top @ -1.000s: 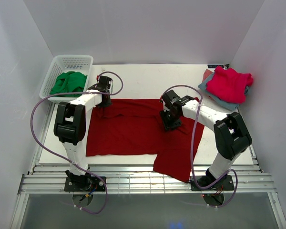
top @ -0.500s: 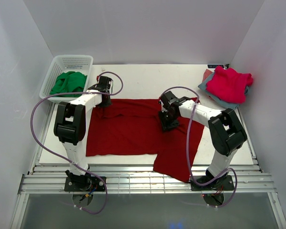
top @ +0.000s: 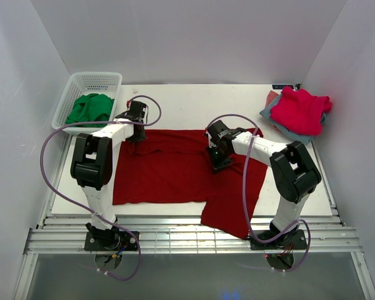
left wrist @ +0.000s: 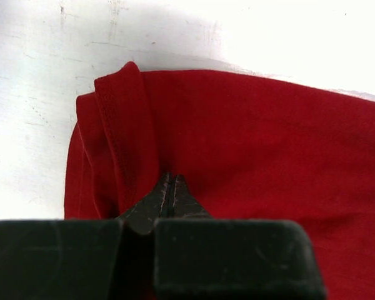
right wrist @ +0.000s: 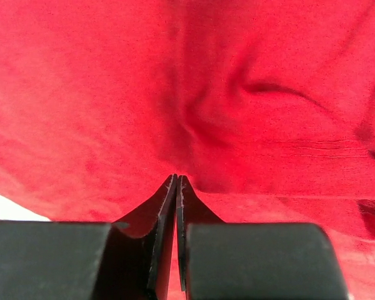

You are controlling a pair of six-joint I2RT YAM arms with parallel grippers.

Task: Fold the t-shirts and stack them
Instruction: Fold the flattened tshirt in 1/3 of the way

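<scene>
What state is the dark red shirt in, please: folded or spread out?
Spread, not folded: the dark red shirt lies flat across the table, one part past the near edge. The left pincer and right pincer pinch it.

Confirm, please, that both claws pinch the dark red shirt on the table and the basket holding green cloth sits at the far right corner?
The basket holding green cloth sits at the far left corner, not the right; the top external view shows it. The left claw and right claw do pinch the dark red shirt.
</scene>
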